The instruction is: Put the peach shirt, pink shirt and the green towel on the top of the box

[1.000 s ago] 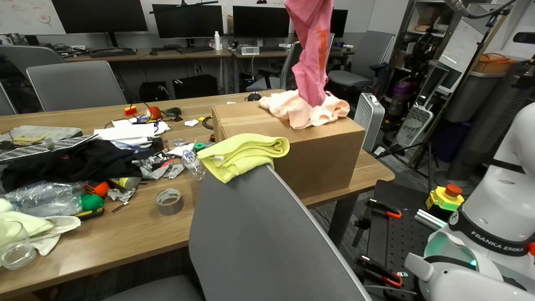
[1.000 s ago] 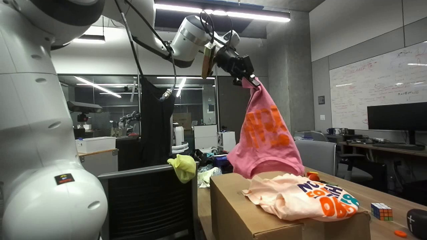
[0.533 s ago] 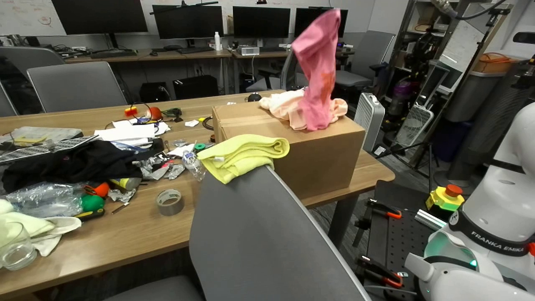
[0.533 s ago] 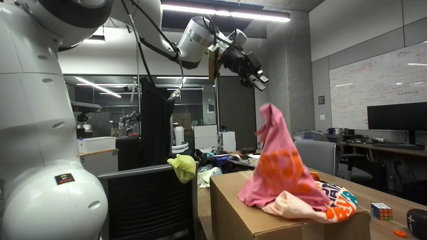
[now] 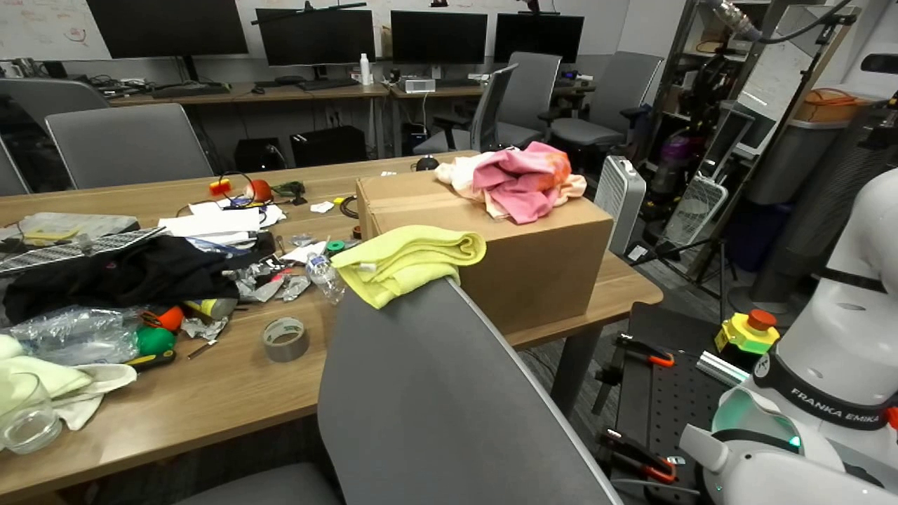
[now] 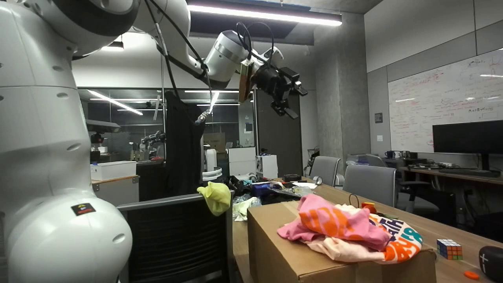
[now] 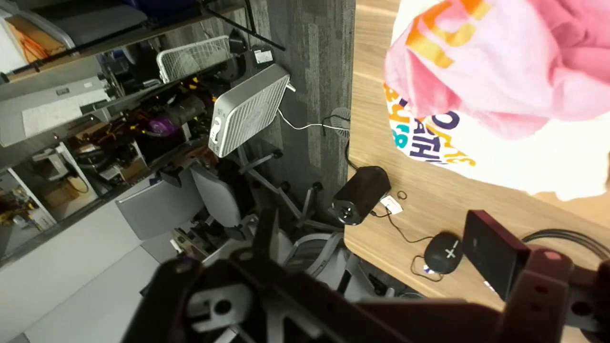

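1 chair (image 5: 435, 400) under the green towel (image 5: 407, 259) stands near the box (image 5: 530, 270), hand (image 6: 297, 102) spread apart.

Arm (image 6: 43, 157) extended, gripper (image 6: 296, 102) raised and spread.
From where I stand, the white arm rises near at the left in an exterior view, bends, and reaches toward the right and far side. The wrist (image 6: 226, 55) angles down to the right, with the black gripper in midair at its end. Its two fingers (image 6: 301, 90) stand wide apart, one higher than the other there. The wrist view shows them well separated, at left and right.
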Controlling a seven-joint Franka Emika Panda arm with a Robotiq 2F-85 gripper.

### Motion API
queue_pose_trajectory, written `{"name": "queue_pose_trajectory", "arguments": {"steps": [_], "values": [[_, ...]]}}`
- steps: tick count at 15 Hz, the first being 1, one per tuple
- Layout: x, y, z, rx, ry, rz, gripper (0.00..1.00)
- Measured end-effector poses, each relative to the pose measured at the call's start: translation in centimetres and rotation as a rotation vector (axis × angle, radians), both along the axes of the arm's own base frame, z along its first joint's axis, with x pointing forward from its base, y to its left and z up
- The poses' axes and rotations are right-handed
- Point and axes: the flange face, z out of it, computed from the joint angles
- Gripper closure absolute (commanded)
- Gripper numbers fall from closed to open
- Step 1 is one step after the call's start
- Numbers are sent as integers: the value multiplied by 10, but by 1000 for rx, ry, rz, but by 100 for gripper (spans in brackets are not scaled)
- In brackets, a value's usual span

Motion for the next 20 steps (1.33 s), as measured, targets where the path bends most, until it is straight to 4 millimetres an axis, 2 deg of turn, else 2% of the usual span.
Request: {"name": "queue_pose_trajectory", "arguments": {"steps": [4,8,12,15,20], "values": [[-3,60,-28,31,115,177,1],[-23,122,-43,118,146,358,0],[-48,160,-45,227,130,530,0],[-59,184,-54,311,122,661,0],[-66,228,-100,451,173,878,0]]}}
